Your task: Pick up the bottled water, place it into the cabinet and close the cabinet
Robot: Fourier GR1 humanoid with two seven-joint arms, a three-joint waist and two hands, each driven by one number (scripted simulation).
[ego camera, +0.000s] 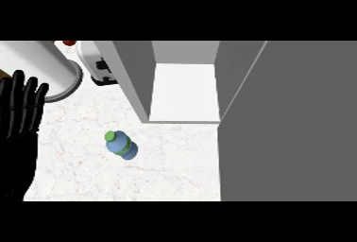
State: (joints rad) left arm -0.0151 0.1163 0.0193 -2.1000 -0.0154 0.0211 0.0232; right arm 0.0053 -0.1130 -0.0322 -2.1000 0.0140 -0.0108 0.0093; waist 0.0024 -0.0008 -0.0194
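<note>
The bottled water (121,144) is blue with a green cap and stands on the white marble counter (167,165), left of centre. Behind it the grey cabinet (182,90) stands open, showing a white floor inside; its door (286,118) swings out along the right side. My left hand (20,118) rests open at the left edge, fingers pointing up, well to the left of the bottle and apart from it. My right hand does not show.
A large white cylinder (42,68) stands at the back left, just behind my left hand. A white and black appliance (97,66) sits beside the cabinet's left wall.
</note>
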